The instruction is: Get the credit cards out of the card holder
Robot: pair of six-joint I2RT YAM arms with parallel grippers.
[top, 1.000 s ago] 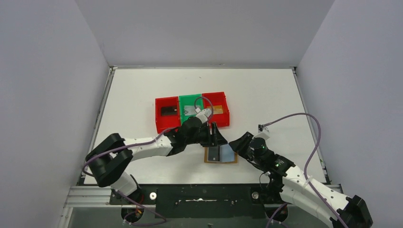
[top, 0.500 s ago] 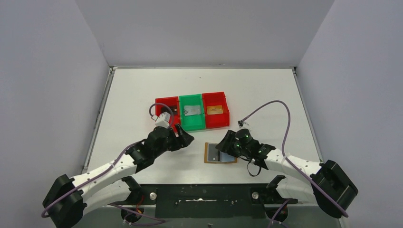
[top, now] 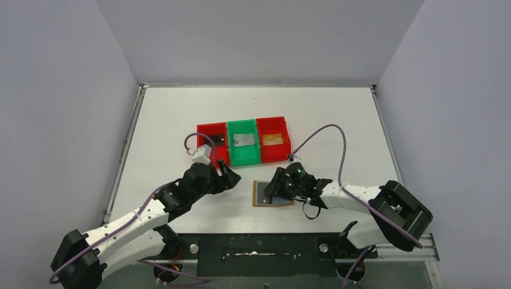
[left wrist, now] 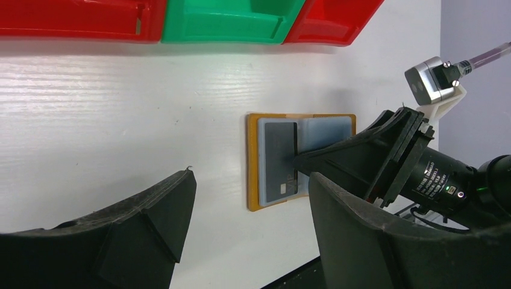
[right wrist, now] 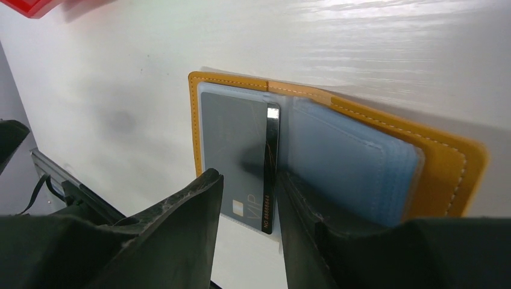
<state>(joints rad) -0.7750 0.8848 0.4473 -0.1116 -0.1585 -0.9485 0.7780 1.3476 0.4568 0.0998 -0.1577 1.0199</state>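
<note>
The card holder (left wrist: 328, 127) lies open and flat on the white worktop (top: 337, 120), near its front edge and just in front of a row of three bins, tan cover down and pale blue sleeves up. A grey card (right wrist: 238, 138) with a dark strip along one edge sits in the left sleeve; the other sleeve looks plain blue. The right hand (right wrist: 250, 177) is down on the holder with its fingers a little apart, one on each side of the dark strip. The card lies flat in the gap and is not pinched, so this hand grips nothing. The left hand (left wrist: 250, 177) hangs to the left of the holder, apart from it, fingers spread wide with only worktop and the holder's edge showing between them. Behind, the green bin (top: 244, 159) holds a silver-grey card (top: 243, 139) and the right red bin (top: 276, 155) an orange-brown card (top: 272, 139) — the left red bin (top: 210, 129) is partly hidden by the left arm's camera, but it holds a dark card.
</note>
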